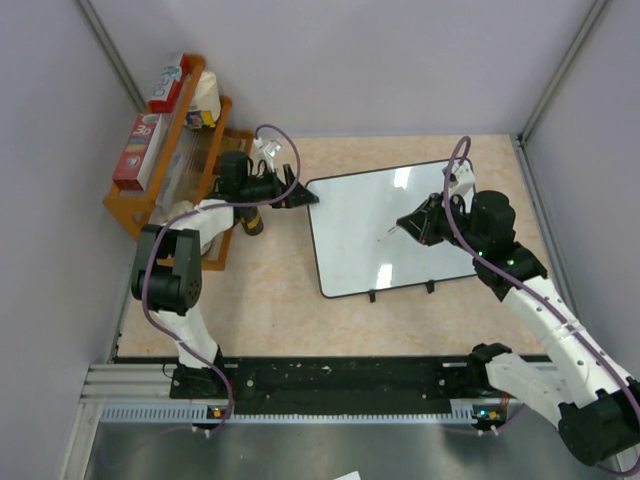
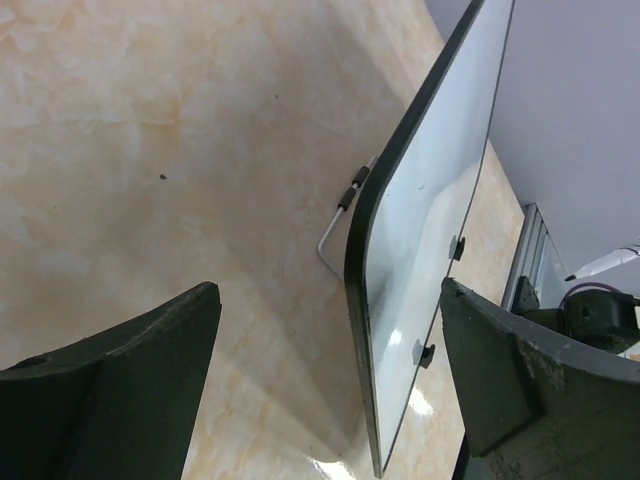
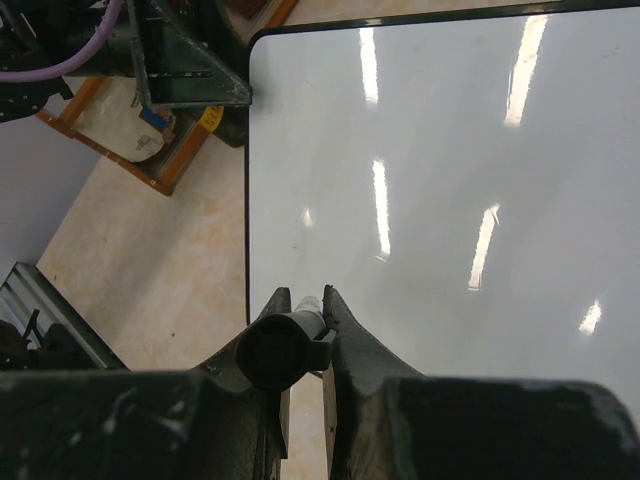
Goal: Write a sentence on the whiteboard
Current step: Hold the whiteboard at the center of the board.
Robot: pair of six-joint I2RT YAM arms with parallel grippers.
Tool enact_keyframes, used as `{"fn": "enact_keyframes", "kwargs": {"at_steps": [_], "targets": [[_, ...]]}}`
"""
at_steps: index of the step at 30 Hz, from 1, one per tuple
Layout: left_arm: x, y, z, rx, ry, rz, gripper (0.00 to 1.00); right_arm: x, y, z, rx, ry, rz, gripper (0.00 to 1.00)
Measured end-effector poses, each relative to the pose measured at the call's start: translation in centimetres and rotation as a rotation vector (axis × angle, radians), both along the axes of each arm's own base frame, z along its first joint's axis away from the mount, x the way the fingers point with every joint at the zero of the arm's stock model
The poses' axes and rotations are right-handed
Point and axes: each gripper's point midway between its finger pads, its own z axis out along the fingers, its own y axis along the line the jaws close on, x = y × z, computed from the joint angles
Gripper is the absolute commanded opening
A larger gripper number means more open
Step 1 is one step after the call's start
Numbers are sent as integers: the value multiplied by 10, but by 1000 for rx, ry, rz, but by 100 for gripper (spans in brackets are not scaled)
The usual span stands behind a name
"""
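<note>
while my right gripper pinches the marker (tip forward), the whiteboard lies straight ahead; left gripper gapes empty.

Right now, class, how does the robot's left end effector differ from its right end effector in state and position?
The left end effector is open and empty; the right end effector is shut on a dark cylindrical marker. The left end effector sits at a corner of the glossy white, black-rimmed whiteboard; the right end effector is over its face. Both have two dark fingers.
</note>
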Motion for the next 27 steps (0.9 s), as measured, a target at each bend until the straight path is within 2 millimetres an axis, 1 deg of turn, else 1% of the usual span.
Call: {"fn": "enact_keyframes", "kwargs": {"at_steps": [2, 5, 9, 10, 12, 15, 16, 19, 20, 21, 22, 24, 27], "targets": [[1, -3, 4, -21, -12, -20, 92, -1, 0, 1, 1, -2, 0, 0], [3, -7, 16, -48, -50, -51, 88, -1, -1, 1, -1, -6, 0, 0], [5, -13, 31, -80, -106, -107, 78, -1, -1, 0, -8, -4, -1, 0], [5, -14, 32, -85, -111, -118, 74, -1, -2, 0, -10, -3, -2, 0], [5, -15, 31, -90, -113, -137, 70, -1, -2, -1, -15, -4, -3, 0], [4, -17, 24, -89, -99, -157, 57, -1, -3, -2, -19, -4, -6, 0], [3, -17, 22, -88, -95, -162, 44, -1, -3, -2, -19, -4, -7, 0], [2, -17, 15, -84, -81, -171, 24, 0, -3, -2, -20, -4, -9, 0], [2, -17, 14, -83, -78, -172, 9, 0, -3, -2, -20, -4, -9, 0], [1, -18, 14, -82, -80, -177, 2, 0, -3, -2, -20, -5, -9, 0], [-1, -18, 15, -89, -68, -186, 0, 0, -3, -2, -20, -4, -10, 0], [-8, -20, 22, -122, -24, -226, 0, 0, -4, -2, -20, -4, -10, 0], [-12, -21, 28, -132, -7, -252, 0, 0, -4, -2, -21, -6, -11, 0]]}}
